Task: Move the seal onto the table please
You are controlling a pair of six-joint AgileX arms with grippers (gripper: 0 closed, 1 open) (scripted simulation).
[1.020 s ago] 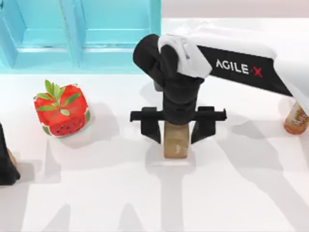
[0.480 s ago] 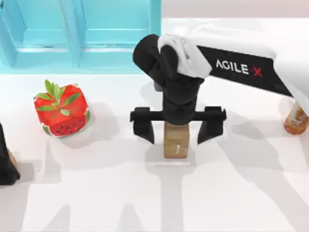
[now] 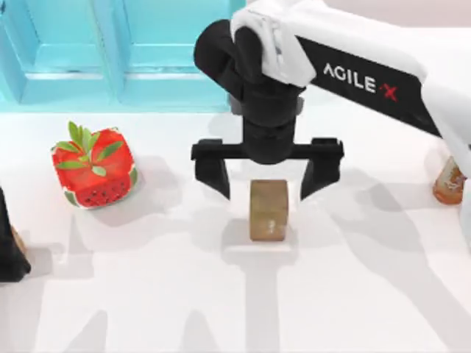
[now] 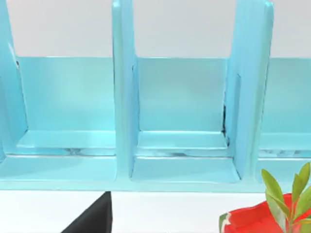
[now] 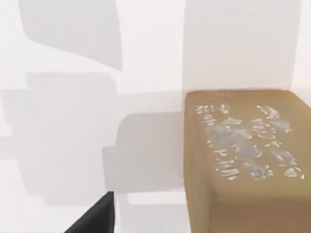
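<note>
Seal (image 3: 268, 211) free below wide-spread right gripper (image 3: 267, 179)

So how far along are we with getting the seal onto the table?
Nearly finished. Done: the seal stands on the white table, clear of the turquoise shelf. In hand: the right hand is open, its fingers either side above the block and touching nothing, lifted higher than a second ago. Left: pulling that arm away. The left arm sits parked at the table's left edge.
</note>
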